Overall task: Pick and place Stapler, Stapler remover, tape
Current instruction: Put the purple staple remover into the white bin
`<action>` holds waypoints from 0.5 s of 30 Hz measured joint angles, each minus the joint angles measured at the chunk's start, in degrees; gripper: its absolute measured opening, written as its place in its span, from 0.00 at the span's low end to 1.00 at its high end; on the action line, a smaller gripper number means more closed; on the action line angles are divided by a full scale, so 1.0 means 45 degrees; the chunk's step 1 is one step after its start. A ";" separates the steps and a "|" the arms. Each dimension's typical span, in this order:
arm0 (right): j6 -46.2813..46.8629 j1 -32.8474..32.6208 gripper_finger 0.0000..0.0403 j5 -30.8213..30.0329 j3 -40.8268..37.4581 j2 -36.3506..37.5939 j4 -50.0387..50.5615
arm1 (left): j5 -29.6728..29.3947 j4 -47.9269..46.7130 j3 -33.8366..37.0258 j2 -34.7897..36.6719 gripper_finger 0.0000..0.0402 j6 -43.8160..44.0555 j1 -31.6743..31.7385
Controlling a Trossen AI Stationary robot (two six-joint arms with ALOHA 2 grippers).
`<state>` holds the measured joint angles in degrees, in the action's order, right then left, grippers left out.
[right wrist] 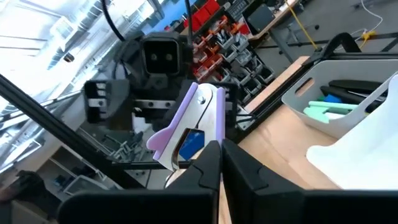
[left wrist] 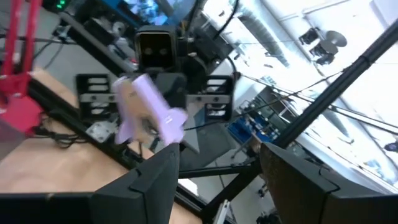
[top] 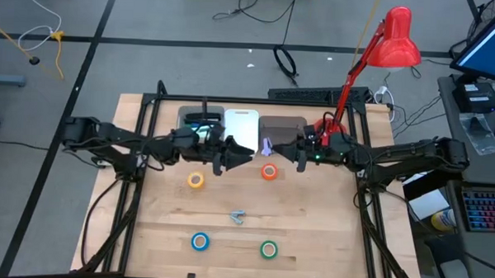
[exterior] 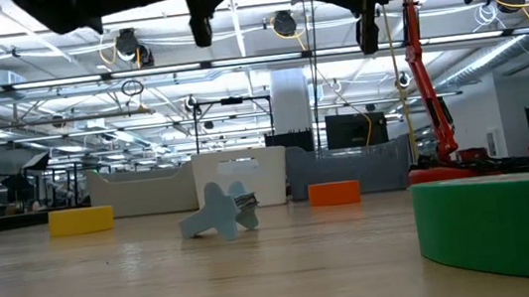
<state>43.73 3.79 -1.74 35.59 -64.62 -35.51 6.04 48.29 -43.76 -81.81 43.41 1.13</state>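
Observation:
My right gripper [top: 275, 149] hangs over the table's far middle, shut on a purple stapler remover [top: 266, 145]. My left gripper [top: 235, 157] faces it from the left, open and empty, its fingers [left wrist: 155, 180] apart. A second, grey-blue stapler remover [top: 237, 216] lies on the table's middle. The yellow tape [top: 196, 180] and orange tape [top: 269, 172] lie flat under the grippers; the blue tape [top: 199, 241] and green tape [top: 268, 249] lie near the front edge. Dark long items [right wrist: 357, 87] lie in a bin; whether one is the stapler I cannot tell. My right gripper pinches the purple stapler remover between its two shut fingers [right wrist: 208, 165], by the end nearest them [right wrist: 208, 134]. The fingers come in about level from the table's right. The remover is lifted clear, high above the wood, and sticks out beyond the fingertips toward my left gripper.
Three bins stand side by side at the far edge: dark [top: 200, 119], white [top: 241, 125], grey [top: 282, 128]. A red desk lamp [top: 395, 41] rises at the far right corner. A black frame [top: 130, 201] runs along the table's sides. Bare wood lies between the tape rolls.

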 joint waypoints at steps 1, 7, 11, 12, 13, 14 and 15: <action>-0.0058 0.0000 0.00 0.0005 0.0000 -0.0009 -0.0014 | 0.0167 -0.0037 -0.0153 -0.0098 0.57 -0.0007 0.0033; -0.0209 -0.0005 0.00 0.0049 0.0000 -0.0004 -0.0158 | 0.0361 -0.0382 -0.0783 -0.0508 0.57 0.0056 0.0061; -0.0214 -0.0005 0.00 0.0053 0.0000 -0.0004 -0.0206 | 0.0099 -0.1497 -0.1099 -0.0493 0.57 -0.0029 0.0061; -0.0214 -0.0005 0.00 0.0057 0.0000 -0.0004 -0.0241 | 0.0091 -0.1575 -0.1130 -0.0513 0.57 -0.0036 0.0061; -0.0212 -0.0005 0.00 0.0063 0.0000 -0.0004 -0.0287 | 0.0085 -0.1575 -0.1174 -0.0522 0.57 -0.0043 0.0061; -0.0214 -0.0005 0.00 0.0063 0.0000 -0.0004 -0.0327 | 0.0059 -0.1511 -0.1204 -0.0510 0.57 -0.0046 0.0061; -0.0214 -0.0005 0.00 0.0063 0.0000 -0.0004 -0.0339 | -0.0029 -0.1469 -0.1214 -0.0488 0.57 -0.0044 0.0061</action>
<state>42.76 3.77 -1.45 35.59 -64.64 -37.04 5.91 41.68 -49.22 -84.01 43.21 1.41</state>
